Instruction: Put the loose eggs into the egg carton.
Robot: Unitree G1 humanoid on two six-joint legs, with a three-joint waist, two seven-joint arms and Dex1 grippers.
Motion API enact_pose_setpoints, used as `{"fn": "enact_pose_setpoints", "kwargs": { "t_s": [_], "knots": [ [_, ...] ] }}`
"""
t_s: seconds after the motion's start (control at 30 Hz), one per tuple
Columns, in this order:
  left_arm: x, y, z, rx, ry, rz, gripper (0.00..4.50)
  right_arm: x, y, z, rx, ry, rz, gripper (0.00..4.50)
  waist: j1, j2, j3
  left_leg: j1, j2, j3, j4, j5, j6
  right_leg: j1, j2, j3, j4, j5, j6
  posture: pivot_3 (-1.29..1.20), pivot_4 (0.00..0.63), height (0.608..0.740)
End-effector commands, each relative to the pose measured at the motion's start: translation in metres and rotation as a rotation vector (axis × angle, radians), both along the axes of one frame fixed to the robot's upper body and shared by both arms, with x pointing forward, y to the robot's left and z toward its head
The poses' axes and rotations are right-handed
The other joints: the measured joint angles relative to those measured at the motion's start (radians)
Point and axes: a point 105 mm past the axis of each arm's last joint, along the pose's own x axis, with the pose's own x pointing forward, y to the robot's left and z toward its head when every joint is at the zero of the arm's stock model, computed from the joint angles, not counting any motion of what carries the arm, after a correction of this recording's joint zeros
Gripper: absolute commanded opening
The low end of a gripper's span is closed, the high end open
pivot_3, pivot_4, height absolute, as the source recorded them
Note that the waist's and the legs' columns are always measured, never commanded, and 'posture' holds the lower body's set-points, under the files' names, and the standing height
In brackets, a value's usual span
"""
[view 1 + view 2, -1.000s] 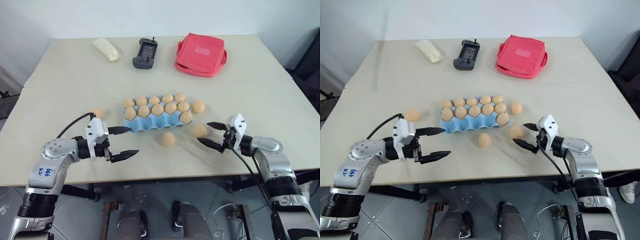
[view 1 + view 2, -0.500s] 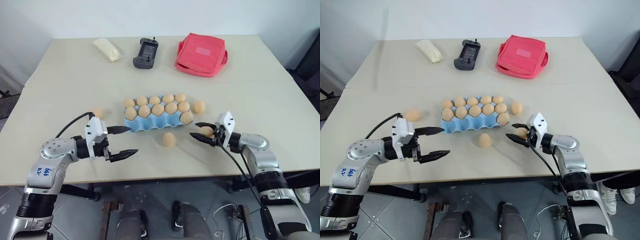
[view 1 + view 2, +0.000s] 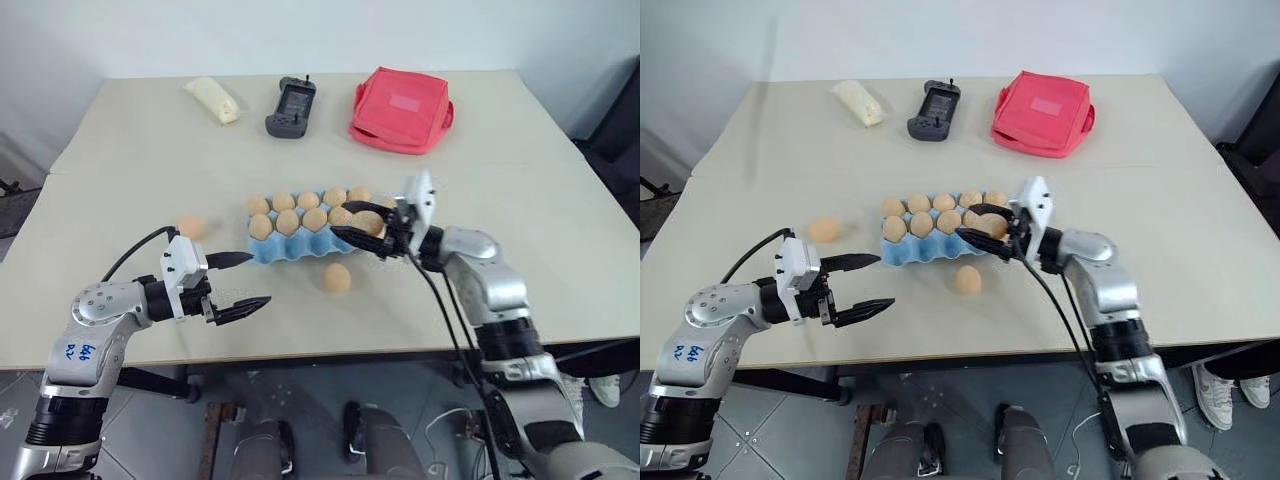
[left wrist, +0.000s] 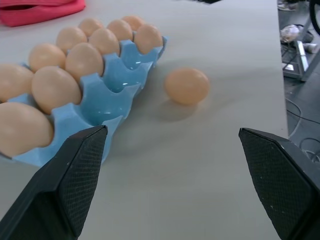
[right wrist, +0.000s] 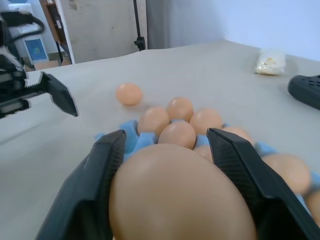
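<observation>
egg carton (image 3: 300, 243) mid-table, one loose egg (image 3: 337, 277) before it, another (image 3: 191, 226) left

A pale beige desk (image 3: 520, 220) carries everything. Near its middle sits a light blue egg carton (image 3: 300, 247), most of its cups filled with tan-orange eggs (image 3: 288, 222). More tan-orange eggs lie loose: one toward the left edge (image 3: 191, 227), one between the carton and the front edge (image 3: 337, 278). Toward the back edge are a bright red pouch (image 3: 402, 108) with a paler pink patch, a dark grey handheld device (image 3: 291, 106), and a cream-yellow packet (image 3: 212, 99). The left gripper (image 3: 243, 280) and the right gripper (image 3: 357, 222) both have black fingers on white and silver-grey arms. The right gripper's fingers hold a tan-orange egg (image 5: 182, 197).
</observation>
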Motion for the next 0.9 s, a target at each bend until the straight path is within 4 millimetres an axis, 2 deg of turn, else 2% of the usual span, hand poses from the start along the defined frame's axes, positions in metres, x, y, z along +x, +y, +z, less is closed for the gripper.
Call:
{"fn": "enact_pose_setpoints", "kwargs": {
  "t_s": [0.03, 0.1, 0.13, 0.2, 0.3, 0.37, 0.5, 0.6, 0.73, 0.9],
  "knots": [
    [-0.005, 0.0, 0.013, 0.008, -0.052, 0.001, 4.5, 0.011, 0.009, 0.002, 0.008, -0.043, -0.021, 2.59, 0.0, 0.0, 0.0, 0.0, 0.0, 0.0, 0.0, 0.0, 0.0, 0.0, 0.0, 0.0, 0.0, 0.0, 0.0, 0.0, 0.15, 0.74],
    [-0.006, 0.002, 0.014, 0.01, -0.052, 0.008, 4.5, 0.015, 0.013, -0.002, 0.008, -0.04, -0.021, 2.59, -0.001, 0.0, 0.0, -0.001, 0.0, 0.0, 0.0, 0.0, 0.0, 0.0, 0.0, 0.0, 0.0, 0.0, 0.0, 0.0, 0.15, 0.74],
    [-0.006, 0.003, 0.014, 0.01, -0.053, 0.014, 4.5, 0.016, 0.014, -0.004, -0.003, -0.041, -0.016, 3.02, -0.002, 0.0, 0.0, -0.002, 0.0, 0.0, 0.0, 0.001, 0.001, 0.0, 0.0, 0.0, 0.001, 0.0, 0.0, 0.0, 0.15, 0.74],
    [-0.007, 0.004, 0.014, 0.011, -0.055, 0.022, 4.5, 0.017, 0.015, -0.006, -0.008, -0.047, -0.011, 3.48, -0.003, 0.0, 0.0, -0.002, 0.0, 0.001, 0.0, 0.002, 0.003, 0.0, 0.0, 0.0, 0.001, 0.0, 0.0, 0.0, 0.15, 0.74],
    [-0.007, 0.004, 0.014, 0.011, -0.055, 0.029, 4.5, 0.013, 0.012, 0.005, 0.025, -0.071, 0.018, 4.47, -0.003, 0.0, 0.0, -0.002, 0.001, 0.0, 0.0, 0.002, 0.004, 0.0, 0.001, 0.0, 0.0, 0.0, 0.001, 0.0, 0.15, 0.74],
    [-0.007, 0.004, 0.013, 0.009, -0.056, 0.031, 4.5, 0.007, 0.003, 0.015, 0.037, -0.095, 0.023, 4.47, -0.003, 0.0, 0.0, -0.002, 0.001, 0.0, 0.0, 0.002, 0.003, 0.0, 0.001, 0.0, 0.0, 0.0, 0.001, 0.0, 0.15, 0.74],
    [-0.003, -0.001, 0.013, -0.005, -0.065, 0.031, 4.5, 0.003, -0.043, 0.021, 0.026, -0.131, -0.089, 4.47, 0.008, 0.0, 0.0, -0.002, 0.0, 0.0, 0.0, -0.001, 0.0, 0.0, 0.0, -0.001, -0.002, 0.0, 0.001, 0.0, 0.15, 0.74],
    [-0.005, -0.013, 0.016, -0.05, -0.028, -0.022, 4.5, -0.002, -0.081, 0.021, 0.016, -0.145, -0.208, 4.47, 0.006, 0.0, 0.0, -0.003, 0.0, -0.001, 0.0, -0.001, 0.0, 0.0, 0.0, -0.001, -0.005, 0.001, 0.002, 0.0, 0.15, 0.74],
    [0.005, -0.026, 0.017, -0.051, -0.064, -0.022, 4.5, -0.01, -0.142, -0.001, -0.005, -0.119, -0.415, 4.47, 0.006, 0.0, 0.0, -0.002, 0.0, 0.0, -0.001, -0.001, 0.001, 0.001, 0.0, -0.001, -0.006, 0.001, 0.002, 0.0, 0.15, 0.74],
    [0.015, -0.033, 0.024, -0.075, -0.091, -0.015, 4.5, -0.024, -0.182, -0.034, -0.033, -0.025, -0.509, 4.47, -0.005, 0.0, 0.0, -0.001, 0.001, 0.001, -0.001, 0.0, 0.003, 0.001, 0.003, 0.001, -0.005, 0.001, 0.002, 0.0, 0.15, 0.74]
  ]
}}
